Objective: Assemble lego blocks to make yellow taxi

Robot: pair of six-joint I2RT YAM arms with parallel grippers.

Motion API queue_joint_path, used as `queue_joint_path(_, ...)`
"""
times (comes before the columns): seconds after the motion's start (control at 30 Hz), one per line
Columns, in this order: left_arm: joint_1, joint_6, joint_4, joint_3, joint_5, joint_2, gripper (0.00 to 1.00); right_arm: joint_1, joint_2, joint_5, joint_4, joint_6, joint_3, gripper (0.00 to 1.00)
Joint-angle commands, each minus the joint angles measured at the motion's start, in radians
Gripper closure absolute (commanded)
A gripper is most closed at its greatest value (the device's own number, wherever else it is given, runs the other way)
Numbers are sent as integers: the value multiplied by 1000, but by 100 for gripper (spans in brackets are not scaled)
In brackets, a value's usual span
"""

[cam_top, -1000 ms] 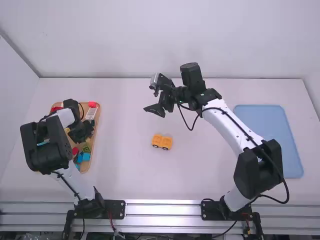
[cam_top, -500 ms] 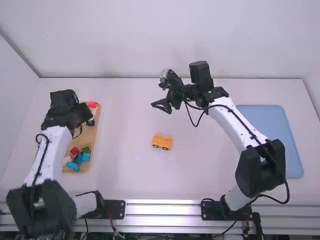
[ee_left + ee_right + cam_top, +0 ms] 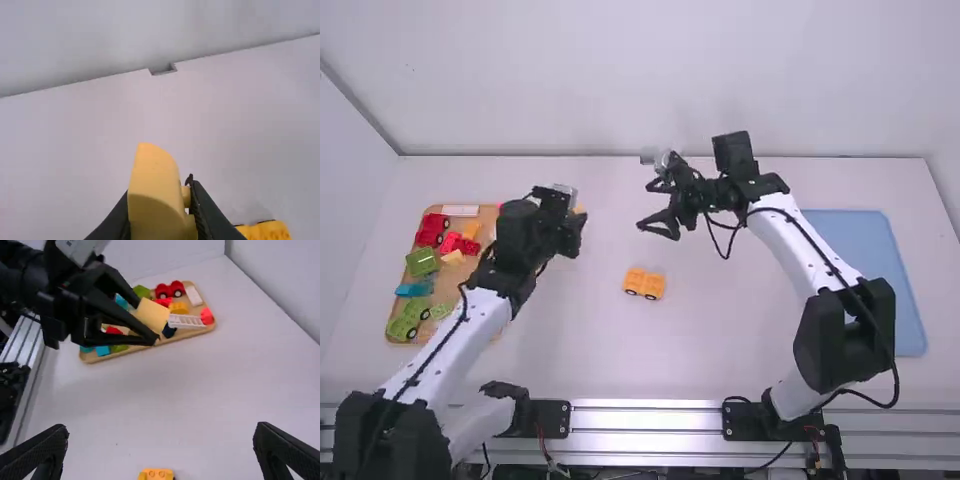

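My left gripper [image 3: 576, 225] is above the table just right of the parts tray, shut on a yellow curved block [image 3: 579, 209]. In the left wrist view that yellow block [image 3: 156, 195] sits between the fingers of the left gripper [image 3: 162, 225], its studs facing sideways. The orange-yellow wheeled base [image 3: 644, 284] rests on the table at the middle, in front of both grippers. My right gripper [image 3: 658, 225] hangs beyond the base, holding nothing; in the right wrist view the fingers of the right gripper [image 3: 161, 442] stand wide apart, and the base [image 3: 156, 474] shows at the bottom edge.
A wooden tray [image 3: 395, 318] of coloured blocks, including red and green wheeled pieces, lies at the far left, with the left arm over its right side. A blue tray [image 3: 865, 270] lies at the right, partly behind the right arm.
The left arm has swung right, off the wooden tray, with the yellow block in its gripper. The right gripper has shifted slightly to the right. The wheeled base has not moved.
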Motion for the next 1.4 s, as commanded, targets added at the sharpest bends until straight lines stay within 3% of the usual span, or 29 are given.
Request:
queue_joint_path(0.0,-11,28,24,-4,7,30,98,-45,2,-82,66,34,-85,1)
queue_joint_path(0.03,-12,29,27,-4,7,33,98,-50,2,-86,92,49,-102,1)
queue_joint_path(0.1,-20,59,50,-4,21,54,98,-71,2,-80,310,203,-209,1)
queue_joint_path(0.13,-27,98,67,-4,48,70,98,-79,1,-50,499,356,-280,2)
queue_joint_path(0.17,-27,98,67,-4,48,70,98,-79,1,-50,499,356,-280,2)
queue_joint_path(0.23,-43,108,96,-4,77,89,98,-81,-8,-9,732,521,-356,2)
queue_joint_path(0.37,-89,124,177,-4,71,142,98,-80,-27,-25,911,697,-405,2)
queue_joint_path(0.7,-231,257,319,-4,-63,232,98,-61,-27,-111,897,718,-405,0)
queue_joint_path(0.77,-264,310,327,-4,-82,234,98,-60,-27,-109,890,763,-405,7)
queue_joint_path(0.97,-336,366,372,-4,-184,245,98,-61,-27,-84,822,755,-405,12)
queue_joint_path(1.37,-367,406,443,-4,-158,315,98,-20,-27,-38,760,686,-405,23)
